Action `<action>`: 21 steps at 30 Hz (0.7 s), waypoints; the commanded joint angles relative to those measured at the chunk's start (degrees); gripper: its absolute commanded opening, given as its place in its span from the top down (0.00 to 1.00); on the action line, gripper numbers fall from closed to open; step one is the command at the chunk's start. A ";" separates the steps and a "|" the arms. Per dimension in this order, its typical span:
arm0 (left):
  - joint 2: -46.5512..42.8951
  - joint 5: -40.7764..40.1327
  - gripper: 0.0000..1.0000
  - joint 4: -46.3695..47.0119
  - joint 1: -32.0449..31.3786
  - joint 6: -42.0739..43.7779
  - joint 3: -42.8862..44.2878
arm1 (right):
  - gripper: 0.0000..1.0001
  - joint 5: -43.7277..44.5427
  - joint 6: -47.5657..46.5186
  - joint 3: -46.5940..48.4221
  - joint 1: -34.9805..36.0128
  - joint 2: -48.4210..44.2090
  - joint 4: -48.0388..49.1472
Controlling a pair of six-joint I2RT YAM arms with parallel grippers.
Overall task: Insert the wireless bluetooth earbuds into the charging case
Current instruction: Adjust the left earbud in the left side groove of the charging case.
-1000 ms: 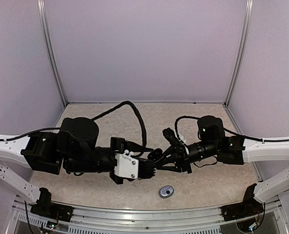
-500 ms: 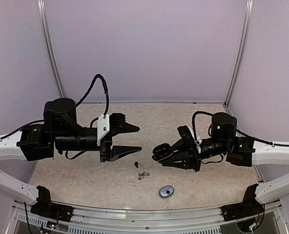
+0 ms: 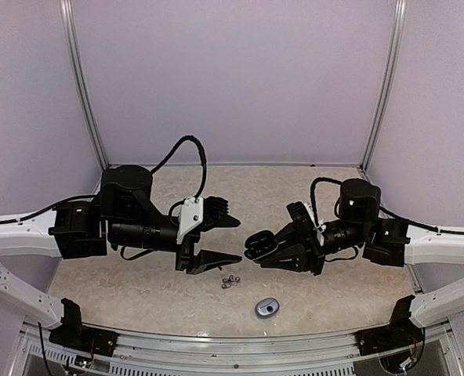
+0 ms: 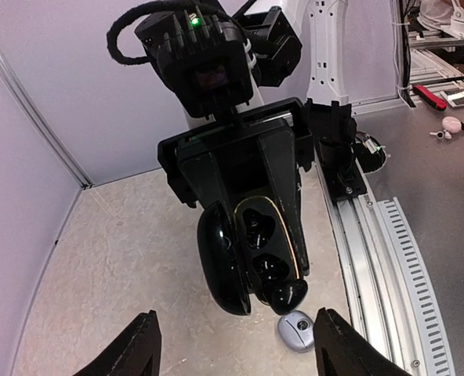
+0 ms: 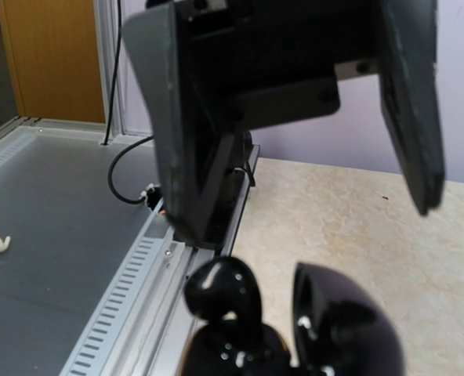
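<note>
Bud fetch judged in hand. Open charging case (image 4: 244,251) is clamped by right gripper (image 3: 263,249); left gripper (image 3: 239,239) is spread, empty. Earbud ahead of its fingertips must be pressed in precisely.

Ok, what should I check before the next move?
1. Right gripper shut on the charging case: ok.
2. Case lid open: ok.
3. Left gripper open, empty: ok.
4. Black earbud seated in its well: not ok, it stands proud at the case's end.
5. Loose earbuds in view on the table: ok.
6. Case wells free: cannot tell, too dark.
</note>
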 commanded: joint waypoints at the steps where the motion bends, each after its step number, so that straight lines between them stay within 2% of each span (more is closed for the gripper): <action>1: 1.18 -1.36 0.33 0.99 0.07 -1.09 2.87 | 1.00 -1.41 -0.82 1.39 -0.25 -0.19 1.11; 13: 3.66 -1.26 0.34 0.63 -0.50 0.01 4.74 | 1.00 -0.99 -0.83 1.05 -0.08 -0.55 1.23; 21: 5.07 -4.01 0.36 1.47 -0.51 -0.08 5.64 | 1.00 -0.98 -0.82 0.86 0.02 -0.80 1.37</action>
